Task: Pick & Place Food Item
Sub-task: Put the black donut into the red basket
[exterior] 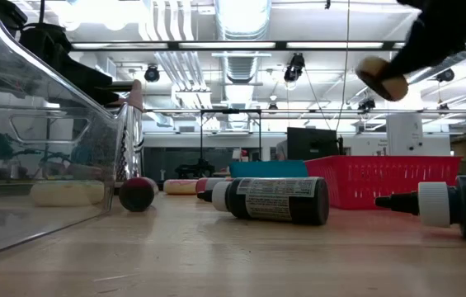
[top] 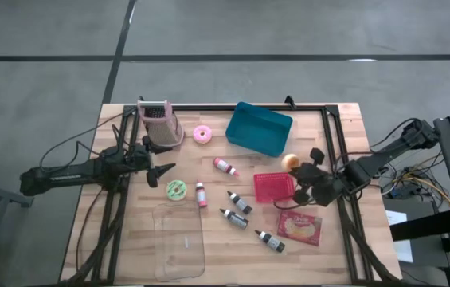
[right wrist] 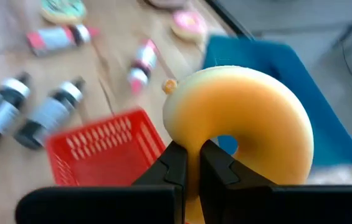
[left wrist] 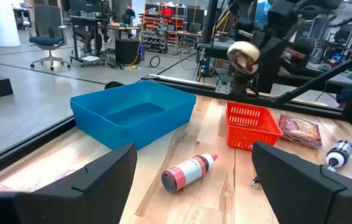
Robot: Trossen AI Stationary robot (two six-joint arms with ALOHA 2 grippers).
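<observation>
A tan-yellow ring doughnut (right wrist: 244, 118) is in my right gripper (right wrist: 192, 163), in the air just beyond the far edge of the red basket (top: 273, 186). It also shows in the high view (top: 291, 161), the low view (exterior: 383, 80) and the left wrist view (left wrist: 244, 55). My left gripper (top: 161, 171) is open and empty at the table's left, beside the metal grater (top: 161, 123). My right gripper pinches the doughnut's ring (right wrist: 191, 134) between its two fingers, at the part of the ring nearest the wrist, beside the hole. The doughnut is lifted clear of the table and stands on edge, sticking out past the fingertips.
A blue bin (top: 258, 129) stands at the far middle, with a pink doughnut (top: 202, 134) to its left. A green doughnut (top: 176, 189), several small bottles (top: 238, 202), a snack packet (top: 300, 226) and a clear container (top: 179, 239) lie nearer the front.
</observation>
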